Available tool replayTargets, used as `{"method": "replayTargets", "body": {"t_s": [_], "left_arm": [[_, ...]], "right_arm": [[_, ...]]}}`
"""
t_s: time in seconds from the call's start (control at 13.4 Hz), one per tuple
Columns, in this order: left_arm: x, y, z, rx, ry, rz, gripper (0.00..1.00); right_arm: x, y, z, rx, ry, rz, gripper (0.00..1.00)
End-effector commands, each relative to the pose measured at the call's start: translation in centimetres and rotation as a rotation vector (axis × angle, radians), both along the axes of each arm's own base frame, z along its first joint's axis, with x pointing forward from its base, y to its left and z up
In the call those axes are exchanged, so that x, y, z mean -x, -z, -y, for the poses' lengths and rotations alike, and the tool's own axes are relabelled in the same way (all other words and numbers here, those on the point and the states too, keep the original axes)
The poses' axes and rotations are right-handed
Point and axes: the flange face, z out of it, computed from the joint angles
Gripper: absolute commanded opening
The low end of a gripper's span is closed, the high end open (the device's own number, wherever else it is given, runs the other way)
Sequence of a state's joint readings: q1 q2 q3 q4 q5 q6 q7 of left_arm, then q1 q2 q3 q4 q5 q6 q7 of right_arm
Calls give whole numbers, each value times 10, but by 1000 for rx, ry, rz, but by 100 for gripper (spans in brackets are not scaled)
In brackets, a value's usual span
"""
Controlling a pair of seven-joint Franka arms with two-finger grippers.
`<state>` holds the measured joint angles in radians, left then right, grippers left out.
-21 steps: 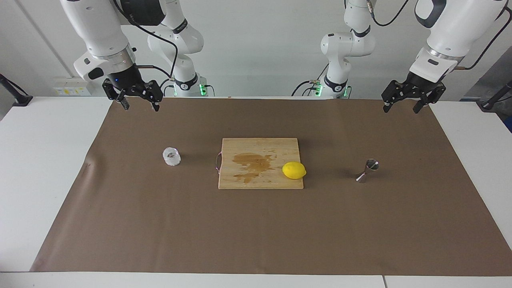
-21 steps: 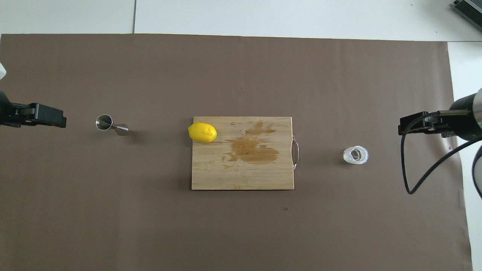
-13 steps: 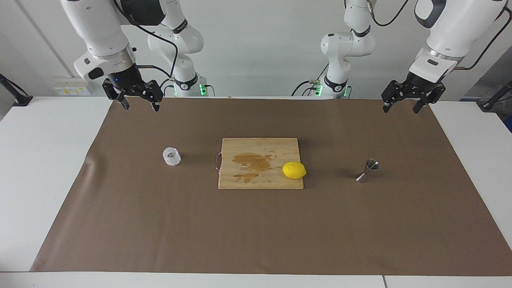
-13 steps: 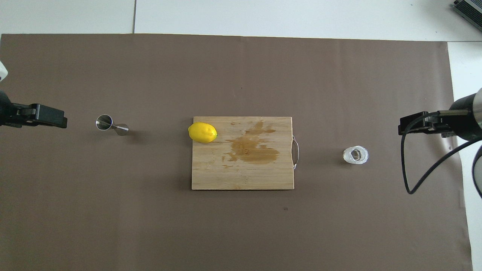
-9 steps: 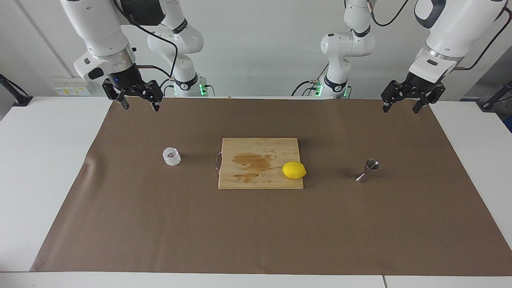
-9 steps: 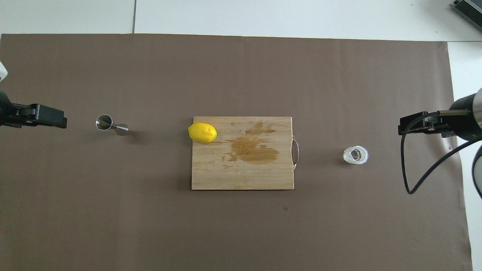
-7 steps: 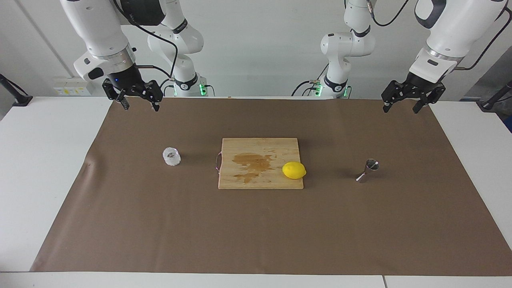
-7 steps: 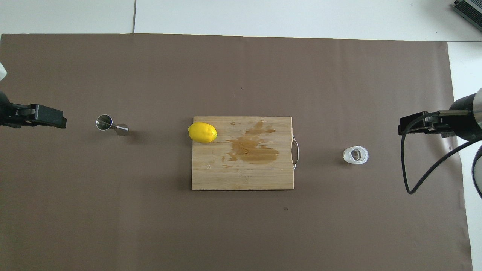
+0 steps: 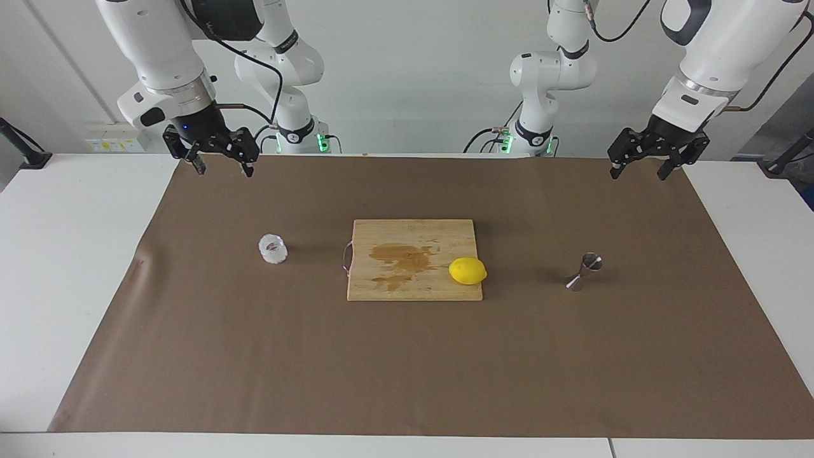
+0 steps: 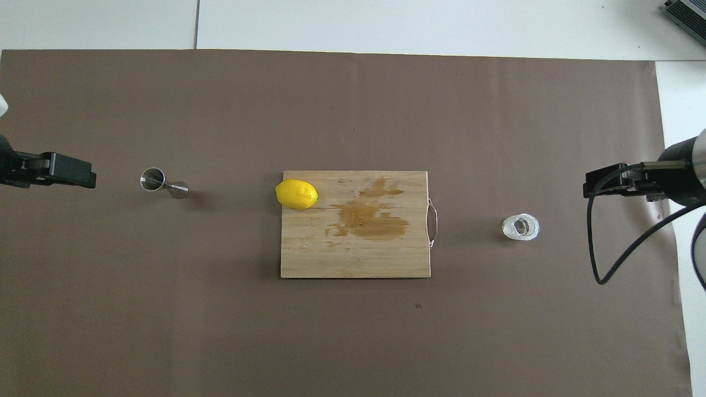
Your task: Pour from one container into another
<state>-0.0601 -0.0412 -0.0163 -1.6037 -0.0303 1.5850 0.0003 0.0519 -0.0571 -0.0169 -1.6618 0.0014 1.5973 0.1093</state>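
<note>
Currently both right gripper and left gripper are hanging spread apart, upper frame corners; glass cup steady, steel jigger still.

Robotics lab, not a home kitchen. Two white robot arms bolted at the edge of a plain white worktop, green status lights on their bases, loose black cables. Brown paper sheet spread over the worktop as a work surface. Bare white wall, wall socket strip. Kitchen props only staged: cutting board, lemon.
</note>
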Motion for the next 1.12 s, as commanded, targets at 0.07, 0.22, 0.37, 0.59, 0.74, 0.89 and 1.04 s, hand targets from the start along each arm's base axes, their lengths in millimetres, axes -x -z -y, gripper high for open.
{"method": "replayTargets", "body": {"t_s": [0.07, 0.22, 0.37, 0.59, 0.74, 0.89, 1.04], "left_arm": [[10, 9, -1, 7, 2, -23, 100], [10, 9, -15, 25, -32, -24, 100], [4, 18, -33, 97, -88, -50, 100], [-12, 48, -57, 213, -306, -131, 100], [-28, 83, -78, 283, -423, -216, 100], [-33, 107, -101, 330, -541, -300, 100], [-38, 123, -112, 401, -707, -422, 100]], "right_arm": [[2, 1, 3, 6, -13, -12, 100], [2, 1, 2, 5, -15, -9, 100], [2, 1, 2, 5, -15, -9, 100], [2, 1, 2, 5, -15, -9, 100], [2, 1, 3, 5, -13, -11, 100], [2, 1, 2, 5, -15, -9, 100], [2, 1, 2, 5, -15, -11, 100]]}}
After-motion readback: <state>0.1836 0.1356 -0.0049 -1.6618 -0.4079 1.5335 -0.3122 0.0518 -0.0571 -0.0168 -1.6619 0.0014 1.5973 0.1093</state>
